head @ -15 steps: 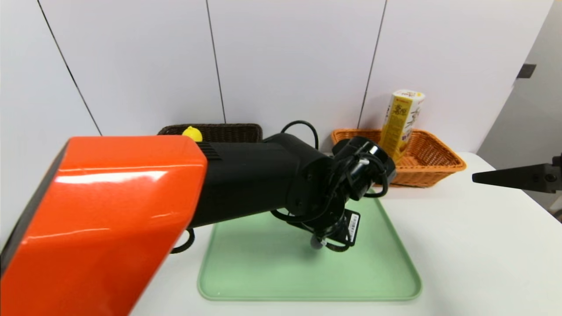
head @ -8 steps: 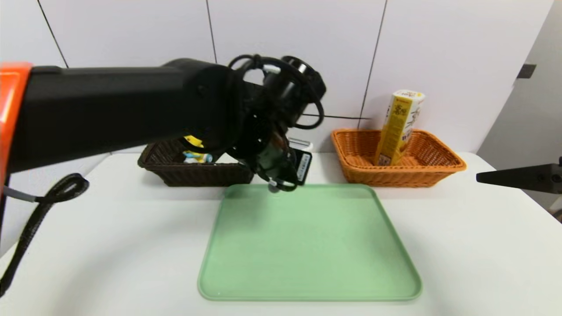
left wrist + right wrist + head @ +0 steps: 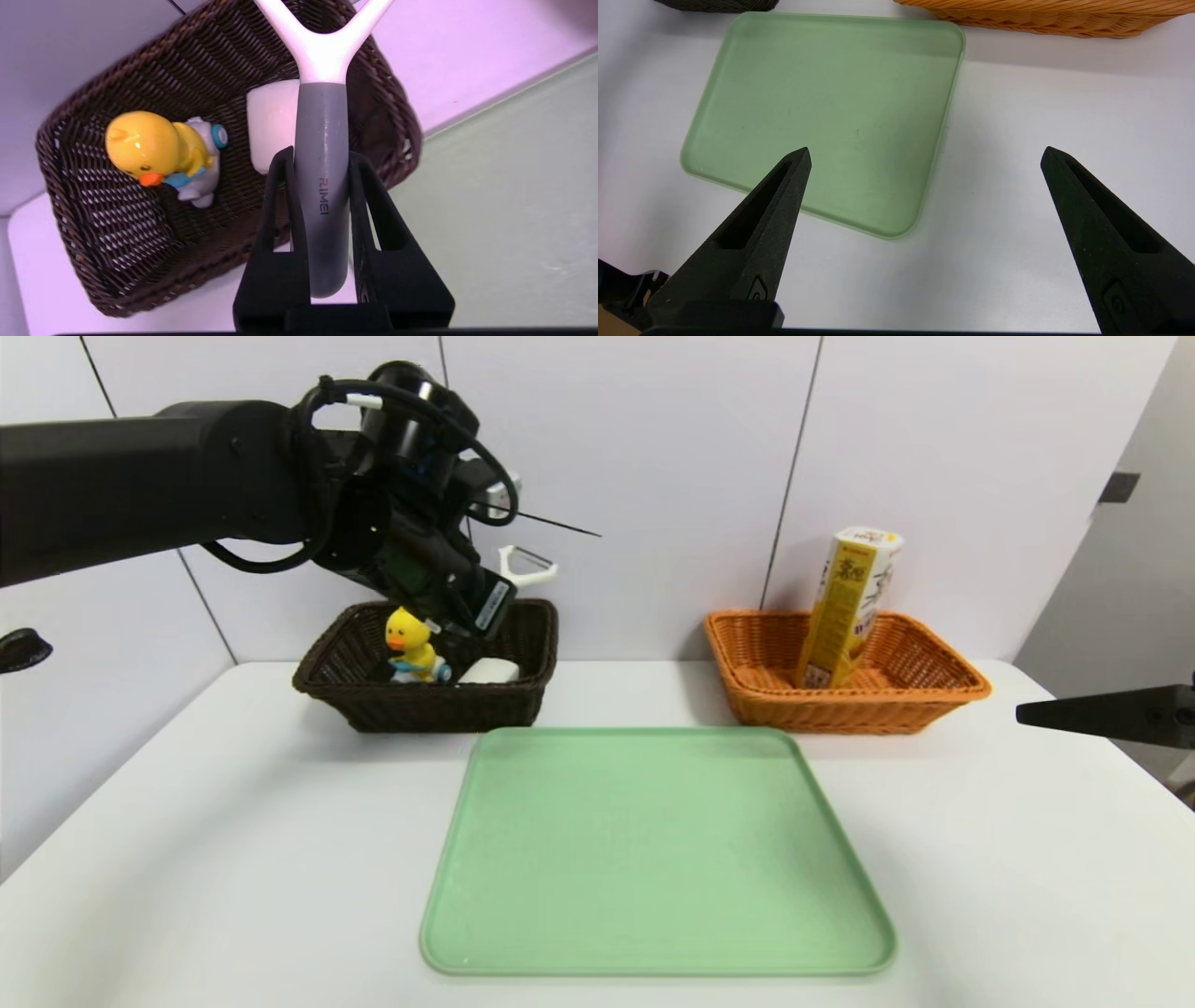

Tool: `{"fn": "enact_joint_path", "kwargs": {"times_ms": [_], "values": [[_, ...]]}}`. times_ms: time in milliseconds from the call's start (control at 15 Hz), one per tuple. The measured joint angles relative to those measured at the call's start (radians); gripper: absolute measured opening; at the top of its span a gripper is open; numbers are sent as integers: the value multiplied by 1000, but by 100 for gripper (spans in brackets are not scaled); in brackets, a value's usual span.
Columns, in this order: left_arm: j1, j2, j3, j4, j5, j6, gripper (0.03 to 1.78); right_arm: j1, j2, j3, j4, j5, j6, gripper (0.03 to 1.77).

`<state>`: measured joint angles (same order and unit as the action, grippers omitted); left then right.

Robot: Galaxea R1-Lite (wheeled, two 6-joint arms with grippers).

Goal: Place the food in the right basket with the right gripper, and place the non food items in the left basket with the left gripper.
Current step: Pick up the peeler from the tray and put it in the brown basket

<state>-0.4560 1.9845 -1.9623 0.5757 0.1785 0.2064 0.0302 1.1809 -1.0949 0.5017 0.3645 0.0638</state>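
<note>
My left gripper (image 3: 320, 154) is shut on the grey handle of a peeler (image 3: 321, 140). Its white forked head (image 3: 526, 565) hangs above the right end of the dark brown left basket (image 3: 425, 707). A yellow duck toy (image 3: 412, 642) and a white block (image 3: 490, 670) lie inside that basket. The orange right basket (image 3: 887, 711) holds a tall yellow carton (image 3: 851, 607), which leans on its back wall. High over the table's right edge, my right gripper (image 3: 1102, 714) is open with nothing between its fingers (image 3: 784, 186).
A bare green tray (image 3: 653, 859) lies on the white table between and in front of the two baskets. A white panelled wall stands close behind the baskets. My left arm (image 3: 140, 495) reaches across the upper left.
My left arm has swung from over the tray up, back and left, carrying the peeler over the dark basket. The right gripper has stayed in place.
</note>
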Motion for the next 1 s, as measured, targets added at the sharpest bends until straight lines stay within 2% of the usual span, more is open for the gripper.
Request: {"fn": "enact_joint_path", "kwargs": {"times_ms": [133, 200, 400, 800, 1000], "values": [[64, 18, 1, -62, -100, 100, 29, 0, 0, 1, 0, 0, 0, 170], [84, 31, 4, -98, -129, 137, 29, 0, -1, 1, 0, 0, 0, 170], [114, 68, 27, -140, -141, 195, 29, 0, -3, 2, 0, 0, 0, 170], [119, 120, 85, -155, -143, 201, 29, -4, -6, 1, 0, -1, 0, 170], [117, 133, 88, -157, -138, 195, 73, -6, -6, 0, -1, 0, 0, 170]]}}
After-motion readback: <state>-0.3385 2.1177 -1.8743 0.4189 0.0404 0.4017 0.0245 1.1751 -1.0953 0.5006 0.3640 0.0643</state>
